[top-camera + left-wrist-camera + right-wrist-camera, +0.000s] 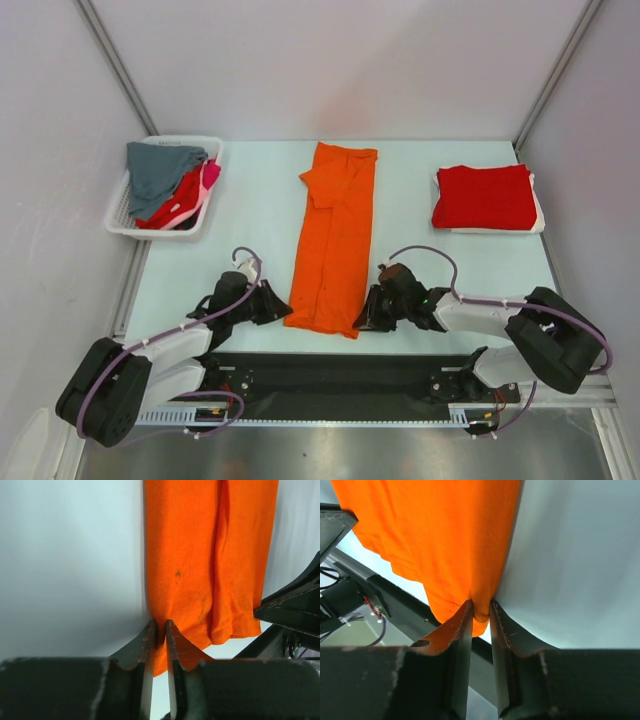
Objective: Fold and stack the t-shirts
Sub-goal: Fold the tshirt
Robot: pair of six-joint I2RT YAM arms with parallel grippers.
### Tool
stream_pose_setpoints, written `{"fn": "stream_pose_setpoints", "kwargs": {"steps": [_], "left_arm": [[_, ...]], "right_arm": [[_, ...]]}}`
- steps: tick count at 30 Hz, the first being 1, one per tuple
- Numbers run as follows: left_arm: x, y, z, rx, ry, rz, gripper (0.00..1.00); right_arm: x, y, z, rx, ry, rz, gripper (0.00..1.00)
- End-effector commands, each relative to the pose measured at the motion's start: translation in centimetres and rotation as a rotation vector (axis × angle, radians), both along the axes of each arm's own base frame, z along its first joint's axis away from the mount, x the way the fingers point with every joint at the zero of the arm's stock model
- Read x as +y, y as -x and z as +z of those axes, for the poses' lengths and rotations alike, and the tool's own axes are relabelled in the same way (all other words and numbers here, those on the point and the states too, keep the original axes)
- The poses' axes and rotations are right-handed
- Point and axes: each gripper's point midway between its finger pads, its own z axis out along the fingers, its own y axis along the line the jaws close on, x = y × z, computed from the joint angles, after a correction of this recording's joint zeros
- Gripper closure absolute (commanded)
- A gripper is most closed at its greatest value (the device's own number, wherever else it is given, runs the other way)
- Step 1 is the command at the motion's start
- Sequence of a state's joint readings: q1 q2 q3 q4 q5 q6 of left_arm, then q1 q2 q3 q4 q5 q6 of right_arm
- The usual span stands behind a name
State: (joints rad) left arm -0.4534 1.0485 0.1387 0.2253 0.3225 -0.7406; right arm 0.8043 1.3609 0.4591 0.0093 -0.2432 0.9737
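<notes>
A bright orange t-shirt [333, 236] lies as a long narrow strip down the middle of the table, sides folded in. My left gripper [283, 311] is shut on its near left corner [161, 652]. My right gripper [362, 318] is shut on its near right corner [481, 612]. Both pinch the hem at the table's near edge. A folded red t-shirt [485, 196] lies at the back right. Grey [160, 172], red [180, 203] and pink [208, 176] t-shirts are heaped in the basket at the back left.
The white mesh basket [120, 218] stands at the table's back left corner. A black rail [340, 360] runs along the near edge by the arm bases. White walls close in the table at the back and sides.
</notes>
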Motion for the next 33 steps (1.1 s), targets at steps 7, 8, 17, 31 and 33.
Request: {"fn": "stream_pose_setpoints", "kwargs": {"steps": [7,8,17,31,33], "left_arm": [[0.3,2.7,-1.6,0.082,-0.043,-0.059,0.88],[0.3,2.7,-1.5,0.082,-0.042,-0.061,0.89],[0.6,3.9,-1.6,0.106,-0.042,-0.077,0.47],[0.3,5.3,-2.6,0.152,-0.060,-0.095,0.61],[0.0,5.5,-2.5,0.156,-0.044,-0.110,0.62]], "right_arm": [[-4.4,2.9,-2.7,0.068,0.131,-0.113,0.88],[-4.7,3.0,-2.6,0.070,0.139,-0.117,0.97],[-6.0,2.6,-1.7,0.030,0.153,-0.148,0.87],[-5.0,2.8,-1.7,0.020,0.135,-0.111,0.67],[-4.7,3.0,-1.7,0.020,0.129,-0.093,0.69]]}}
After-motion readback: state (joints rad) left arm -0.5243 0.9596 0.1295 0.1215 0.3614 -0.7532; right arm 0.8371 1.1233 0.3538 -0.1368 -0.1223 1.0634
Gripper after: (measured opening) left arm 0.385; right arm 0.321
